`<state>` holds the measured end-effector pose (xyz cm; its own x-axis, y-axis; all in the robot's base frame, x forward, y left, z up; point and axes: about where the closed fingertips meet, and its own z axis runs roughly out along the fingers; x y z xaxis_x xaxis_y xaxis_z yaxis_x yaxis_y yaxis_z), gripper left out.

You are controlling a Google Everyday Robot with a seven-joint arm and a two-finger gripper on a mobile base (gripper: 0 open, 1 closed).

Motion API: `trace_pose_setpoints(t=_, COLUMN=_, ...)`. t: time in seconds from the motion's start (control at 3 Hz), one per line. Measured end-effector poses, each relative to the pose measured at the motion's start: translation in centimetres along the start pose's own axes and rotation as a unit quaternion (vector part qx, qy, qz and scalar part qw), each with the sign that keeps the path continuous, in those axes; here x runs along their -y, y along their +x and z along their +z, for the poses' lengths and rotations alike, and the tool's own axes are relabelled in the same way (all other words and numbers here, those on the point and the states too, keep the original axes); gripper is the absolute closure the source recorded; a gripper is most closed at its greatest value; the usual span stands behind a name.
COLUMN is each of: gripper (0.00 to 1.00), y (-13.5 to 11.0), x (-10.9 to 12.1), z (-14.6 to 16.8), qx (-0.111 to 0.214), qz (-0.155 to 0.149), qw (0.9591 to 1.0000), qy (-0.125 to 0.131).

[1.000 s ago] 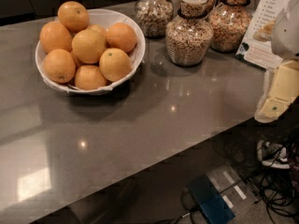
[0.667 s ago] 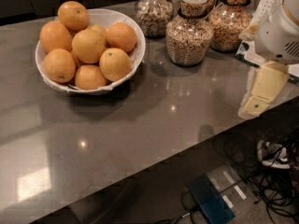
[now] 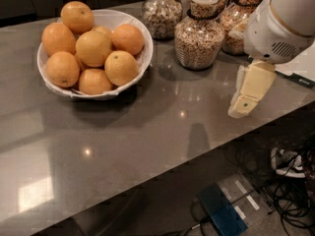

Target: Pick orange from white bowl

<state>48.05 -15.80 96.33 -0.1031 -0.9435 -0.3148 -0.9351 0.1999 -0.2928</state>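
A single camera looks down from a raised spot at a slant across a grey countertop [image 3: 147, 136], facing its far edge, where glass jars [image 3: 199, 33] line the top of the frame. The view is close: the counter fills most of it, with the white bowl [image 3: 98, 95] of oranges [image 3: 93, 48] at upper left. The counter's near edge runs diagonally from lower left to mid-right, leaving floor [image 3: 162, 200] and cables [image 3: 290, 200] below. The robot's arm [image 3: 283, 23] enters at upper right, and its gripper [image 3: 246, 97] hangs over the counter's right side.
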Motion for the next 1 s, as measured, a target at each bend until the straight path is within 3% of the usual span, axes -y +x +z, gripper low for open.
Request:
trace_pose_setpoints(t=0.33, gripper=0.00, y=-0.7, x=0.3, z=1.1, qx=0.018, qz=-0.003, qw=0.9998, qy=-0.002)
trace_pose_setpoints(t=1.0, gripper=0.00, y=-8.1, x=1.7, z=2.3, qx=0.090, qz=-0.068, qw=0.9936, qy=-0.003)
